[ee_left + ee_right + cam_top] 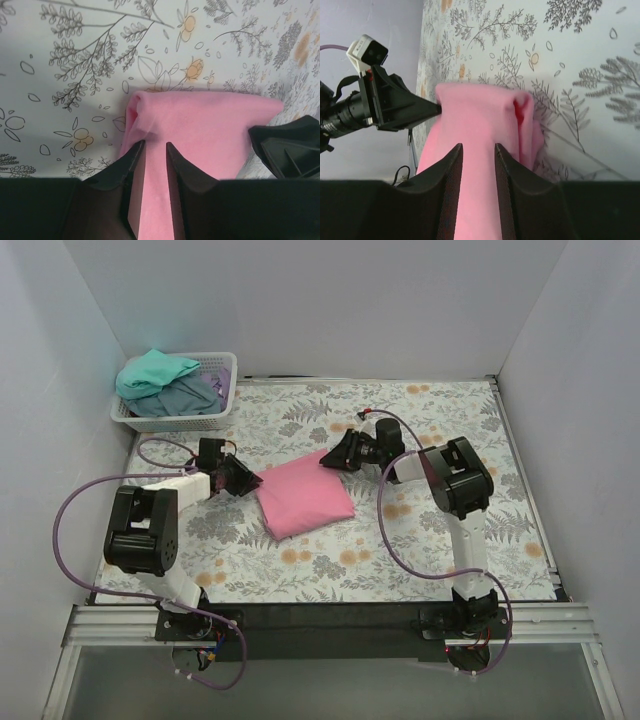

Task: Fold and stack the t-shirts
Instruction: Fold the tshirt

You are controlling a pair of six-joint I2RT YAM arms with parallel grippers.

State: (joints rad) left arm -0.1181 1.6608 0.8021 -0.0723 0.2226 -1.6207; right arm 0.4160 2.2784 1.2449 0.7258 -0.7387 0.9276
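Evenly flanked, folded pink cloth t-shirt (305, 502) lies slantwise on the worktop (400, 540).
Left hand (244, 478), right hand (328, 457) are part open at opposite edges.

A soft plain pink cloth t-shirt (303, 498) lies folded into a compact, slightly skewed rectangle near the middle of the flower-printed surface (400, 540). Its layers are thick and rounded at the fold edges. The left hand (254, 480) is at its left corner, the right hand (328, 459) its far right corner, with the fingers of both part open. Well apart, in the white lattice basket (175, 423) at the far left corner, a crumpled teal cloth t-shirt (155, 372) lies heaped on a rumpled grey-blue cloth t-shirt (190, 398).
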